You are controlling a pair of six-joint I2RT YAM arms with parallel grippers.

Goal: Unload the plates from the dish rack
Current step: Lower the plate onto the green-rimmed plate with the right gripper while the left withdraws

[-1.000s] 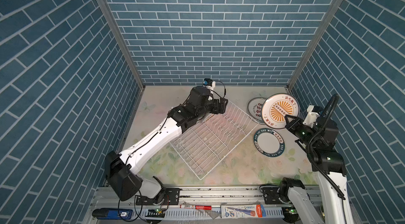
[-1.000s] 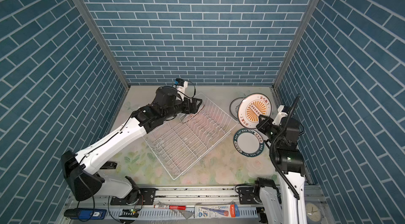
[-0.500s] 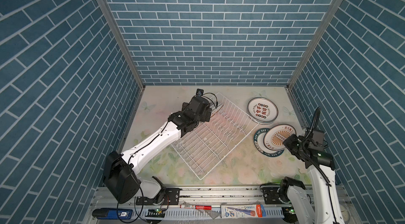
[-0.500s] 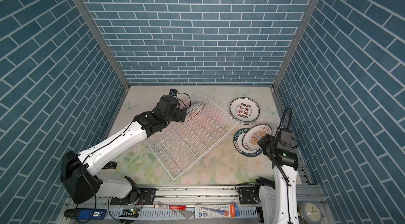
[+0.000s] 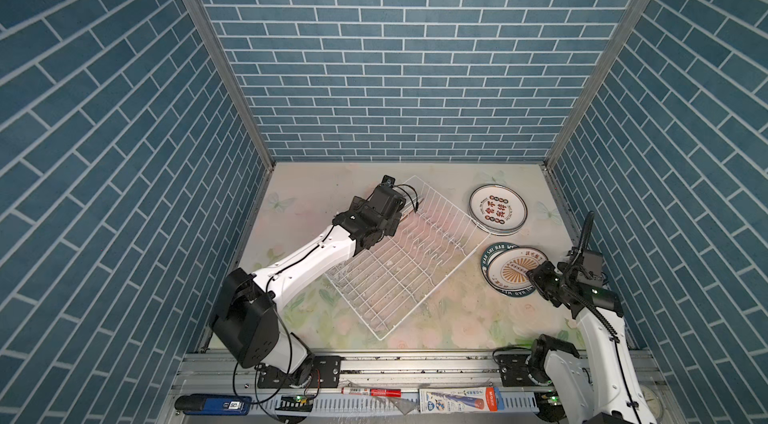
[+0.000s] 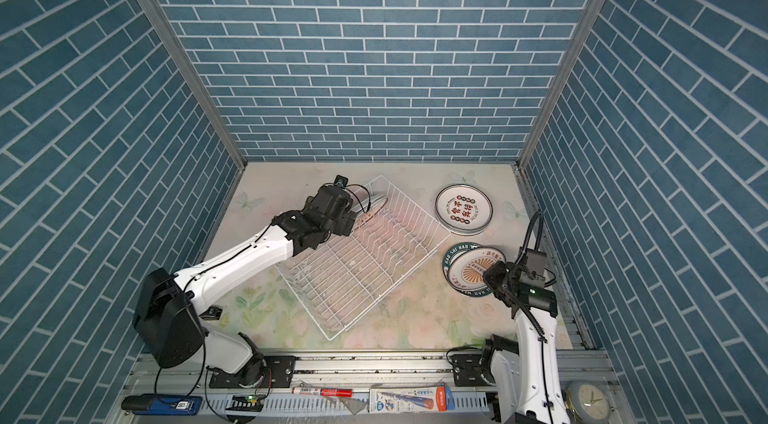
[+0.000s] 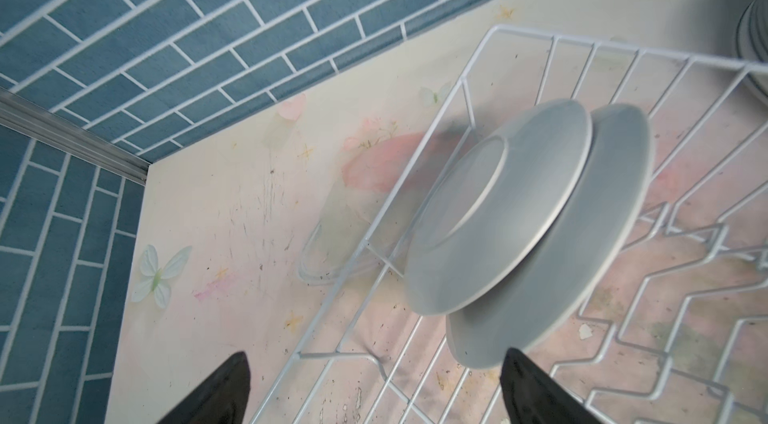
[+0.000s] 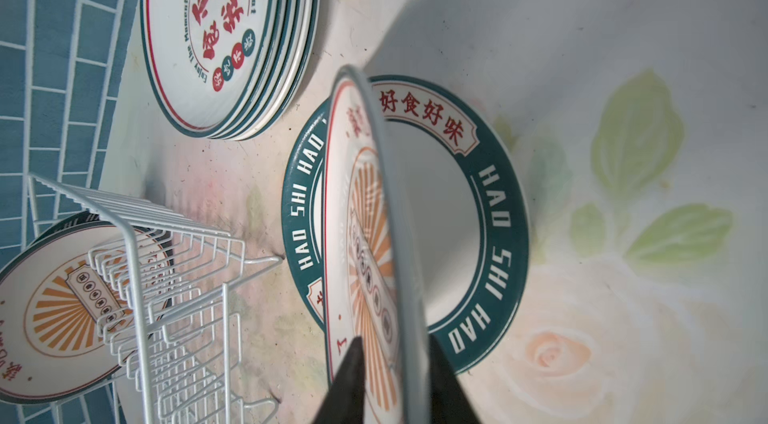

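Right side: the right gripper (image 8: 395,339) has the sunburst plate (image 8: 365,235) edge-on between its fingers. The plate is tilted, its far edge down on the green-rimmed plate (image 8: 498,210) that lies flat on the floral table cover (image 5: 457,318), its near edge up in the jaws. The fingers flank the rim closely. A sliver of plate face shows beside one finger, so I cannot tell whether they pinch it or have just let go. The stack of red-character plates (image 5: 498,210) sits just beyond, apart from this pair.

Left side: the left gripper (image 7: 374,353) hovers with its fingers spread wide and empty above the far left corner of the dish rack (image 5: 386,276). Two plates stand there among the prongs, white backs toward the wrist camera: the nearer plate (image 7: 498,210) leans against the rear plate (image 7: 615,193), the two overlapping and apparently touching. The rest of the rack looks bare.

Step in hand, as I judge it: setting down the sunburst plate while the other arm lines up for the next pick. The unloading looks close to done, with two plates left.

Next moves:
- Right: the raised edge goes down flat, the jaws open fully, then the gripper backs straight off so the plate does not skid off the one beneath.
- Left: one fingertip sits outside the rack's rim wire, so the gripper has to shift inward and bracket the nearer plate's upper rim alone.
- Risk: the plates lean together, so a sloppy close could catch both rims or tip the rear one.
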